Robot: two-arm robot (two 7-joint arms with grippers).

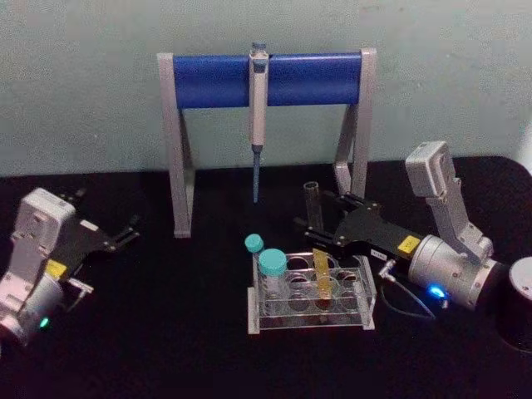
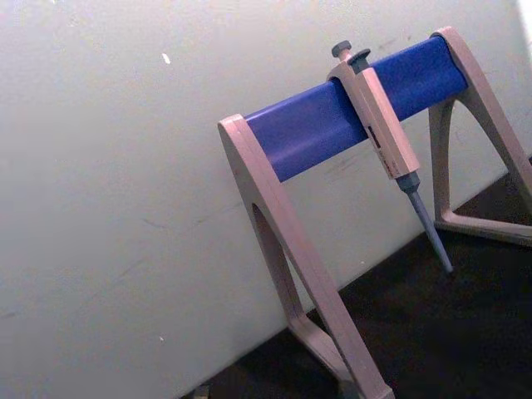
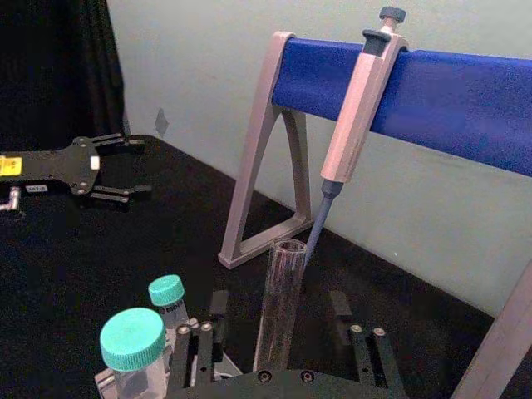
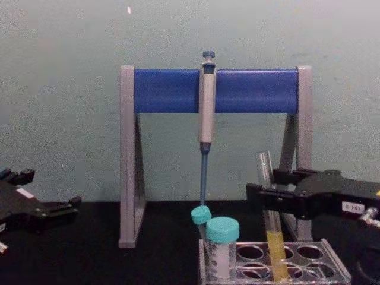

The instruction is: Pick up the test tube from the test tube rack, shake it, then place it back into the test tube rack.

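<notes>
Right gripper (image 1: 316, 214) reaches in from about 4 o'clock of the test tube rack (image 1: 309, 322). It stands spread wide around the test tube (image 1: 322, 274), one finger on either side of the glass above the rack's top plate. In the right wrist view a gap shows between the tube and each of the fingers (image 3: 202, 337), so nothing is held yet. The test tube sits in a hole on the 3 o'clock side of the rack's middle. Its round foot and yellow-orange liquid are down in the rack, and its open mouth leans a little towards 12 o'clock.

I judge the step in hand to be the pick-up, just short of the grasp; shaking and returning are not yet begun. The next move calls for the jaws to close squarely on the bare glass, firmly enough not to slip. Then comes a lift along the tube's own line, so that the foot clears its hole without dragging the rack. Being uncapped, the tube should stay mouth-up through the shake.

Left gripper (image 1: 126, 233) lies parked at 9 o'clock of the rack, well apart, its fingers spread.

Counted:
- one uncapped test tube
- one rack
- two capped tubes at the rack's 9 o'clock end: one wide teal-capped tube (image 1: 273, 264) and one thin teal-capped tube (image 1: 253, 243)
- one pipette stand (image 1: 224, 81) at 12 o'clock
- one pipette (image 1: 258, 100) hanging on it
- two grippers
</notes>
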